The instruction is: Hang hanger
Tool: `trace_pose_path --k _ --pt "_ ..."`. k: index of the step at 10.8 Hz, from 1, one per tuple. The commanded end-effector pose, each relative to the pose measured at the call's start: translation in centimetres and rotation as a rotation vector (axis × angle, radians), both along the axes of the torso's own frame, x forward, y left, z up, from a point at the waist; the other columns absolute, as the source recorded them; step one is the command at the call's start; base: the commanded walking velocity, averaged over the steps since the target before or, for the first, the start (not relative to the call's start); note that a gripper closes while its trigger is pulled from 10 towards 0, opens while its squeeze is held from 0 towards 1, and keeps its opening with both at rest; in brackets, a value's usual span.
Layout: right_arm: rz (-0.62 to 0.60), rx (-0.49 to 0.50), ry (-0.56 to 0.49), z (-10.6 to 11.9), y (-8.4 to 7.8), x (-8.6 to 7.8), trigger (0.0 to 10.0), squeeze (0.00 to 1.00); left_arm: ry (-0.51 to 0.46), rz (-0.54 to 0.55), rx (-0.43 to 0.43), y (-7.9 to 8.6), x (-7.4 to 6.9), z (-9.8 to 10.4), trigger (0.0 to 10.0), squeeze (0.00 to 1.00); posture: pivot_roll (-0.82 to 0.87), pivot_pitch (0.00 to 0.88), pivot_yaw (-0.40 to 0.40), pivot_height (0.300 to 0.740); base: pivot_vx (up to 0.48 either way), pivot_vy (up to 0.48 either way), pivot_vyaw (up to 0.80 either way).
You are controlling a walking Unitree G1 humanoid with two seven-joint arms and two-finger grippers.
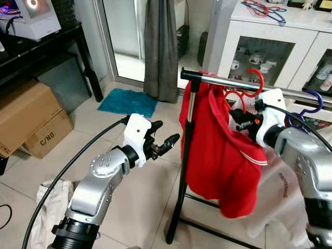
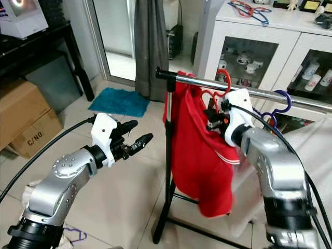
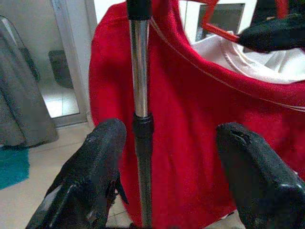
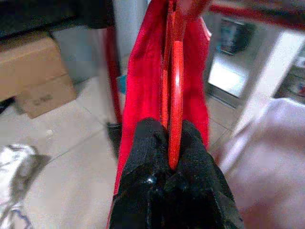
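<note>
Red hanger clenched in the right gripper jaws at the rail; left gripper jaws released.

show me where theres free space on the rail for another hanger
Bare rail runs right of the blue hanger toward the picture edge. The pole end is crowded: red hanger with red shirt, the right pincer shut on it. Left pincer is open, clear.

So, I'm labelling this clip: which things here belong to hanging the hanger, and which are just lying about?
Job:
- red hanger, hook over the rail
- red shirt on it
- rail
- right hand, shut on the hanger
- left hand, open, beside the rack post

Lying about:
- boxes
- blue mat
- blue hanger
- cabinet
</note>
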State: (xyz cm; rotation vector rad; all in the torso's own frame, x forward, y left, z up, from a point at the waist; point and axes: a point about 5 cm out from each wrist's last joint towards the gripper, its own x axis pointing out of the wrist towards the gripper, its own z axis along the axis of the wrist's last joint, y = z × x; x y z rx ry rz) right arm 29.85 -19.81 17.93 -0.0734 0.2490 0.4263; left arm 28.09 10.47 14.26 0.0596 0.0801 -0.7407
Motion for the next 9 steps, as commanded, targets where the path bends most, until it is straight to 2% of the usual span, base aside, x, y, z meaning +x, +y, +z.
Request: trace_pose_path --k 1,4,7,9 --pt "0.040 0.006 -0.053 0.9 0.5 -0.4 0.0 0.00 -0.010 0.008 0.017 0.1 -0.2 0.0 10.0 0.00 0.01 0.000 0.022 0.740 0.000 0.000 0.00" --pt "0.008 -0.019 -0.066 -0.1 0.5 -1.7 0.0 0.00 -0.007 0.012 0.017 0.1 -0.3 -0.1 10.0 0.00 0.01 0.000 0.024 0.740 0.000 0.000 0.00" --pt "-0.001 -0.032 -0.073 -0.3 0.4 -2.1 0.0 0.00 -0.008 0.001 0.015 0.0 -0.3 -0.1 10.0 0.00 0.00 0.000 0.029 0.740 0.000 0.000 0.00" --pt "-0.001 -0.024 -0.065 -0.9 1.1 -2.5 0.0 0.00 -0.007 0.005 0.014 0.1 -0.3 -0.1 10.0 0.00 0.01 0.000 0.028 0.740 -0.268 0.000 0.00"
